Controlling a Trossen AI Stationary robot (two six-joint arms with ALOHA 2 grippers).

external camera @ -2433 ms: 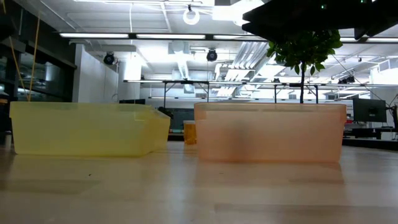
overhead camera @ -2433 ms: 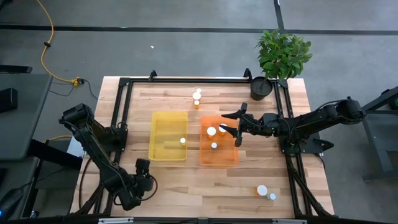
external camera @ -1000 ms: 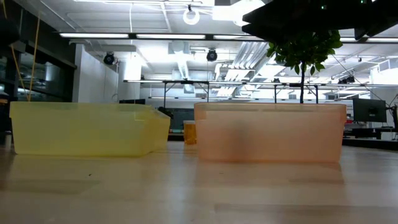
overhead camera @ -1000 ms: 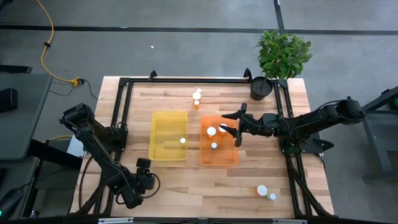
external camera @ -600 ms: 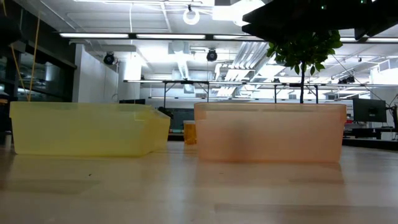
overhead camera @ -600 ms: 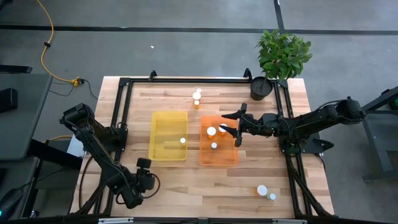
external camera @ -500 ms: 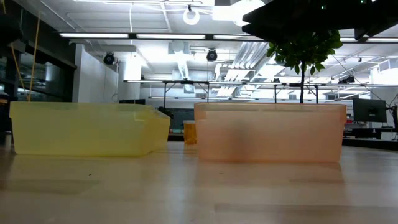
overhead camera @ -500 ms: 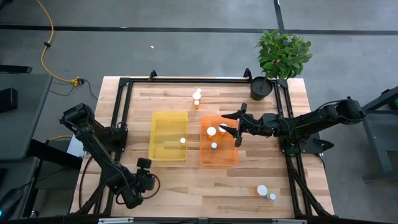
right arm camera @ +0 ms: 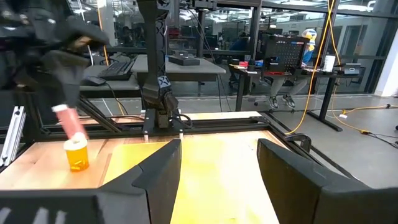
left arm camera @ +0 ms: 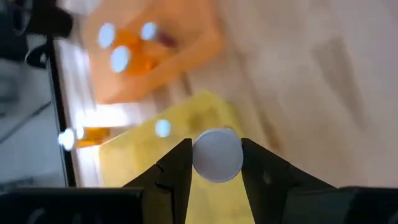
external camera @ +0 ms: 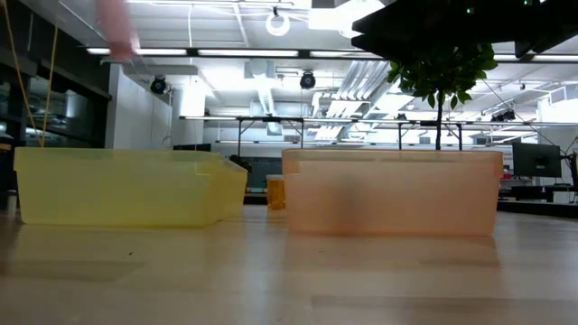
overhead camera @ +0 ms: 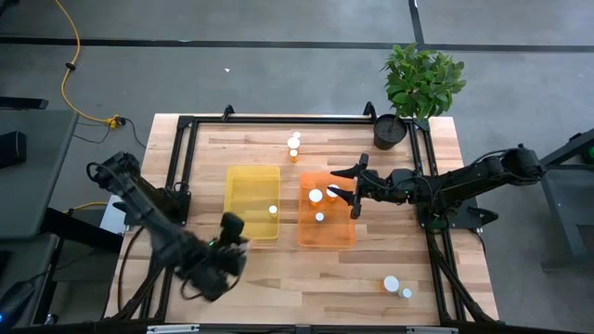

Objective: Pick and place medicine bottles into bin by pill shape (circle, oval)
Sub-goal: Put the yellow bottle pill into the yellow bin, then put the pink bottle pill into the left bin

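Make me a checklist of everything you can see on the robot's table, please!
Surface: wooden table, black frame.
Job's things: yellow bin holds one bottle; orange bin holds three; loose bottles at the far edge and near right corner.
Clutter: potted plant.
Pincers: left pincer shut on a white-capped bottle; right pincer open over the orange bin.
Cables: yellow cable on the floor.
Surroundings: desks, monitors.

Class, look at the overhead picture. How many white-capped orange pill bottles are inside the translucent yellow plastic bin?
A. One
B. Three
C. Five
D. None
A. Only one white-capped orange pill bottle shows inside the translucent yellow plastic bin, near its right wall; the other caps lie in the translucent orange plastic bin or out on the wooden table.
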